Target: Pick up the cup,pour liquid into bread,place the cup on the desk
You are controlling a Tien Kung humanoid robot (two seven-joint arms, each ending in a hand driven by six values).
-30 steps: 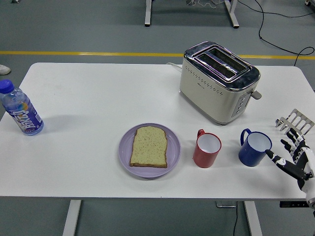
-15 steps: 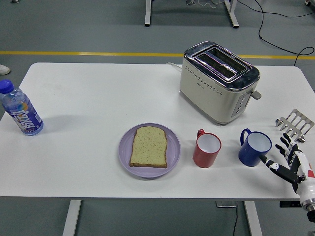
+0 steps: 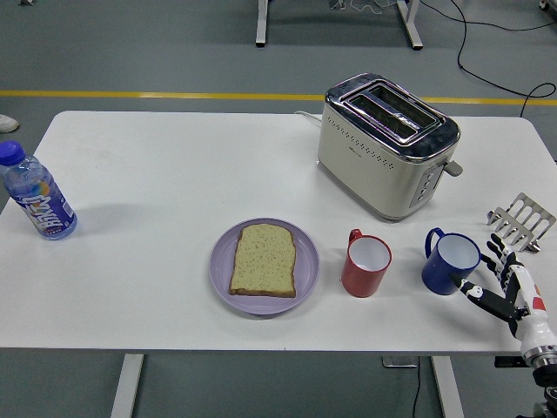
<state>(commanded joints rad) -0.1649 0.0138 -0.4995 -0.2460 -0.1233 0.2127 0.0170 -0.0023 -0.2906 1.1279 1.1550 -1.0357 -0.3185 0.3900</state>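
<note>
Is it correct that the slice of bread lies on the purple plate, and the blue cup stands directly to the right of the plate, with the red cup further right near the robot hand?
Not quite: the two cups are swapped. In the head view, the slice of bread lies on the purple plate, the red cup stands directly to the right of the plate, and the blue cup stands further right near the right robot hand.

Single high head view, looking forward and down, whole white table point(image 3: 174, 174) framed, floor beyond

Right hand point(image 3: 505, 287) low, fingers point(image 3: 495, 248) spread open.
</note>
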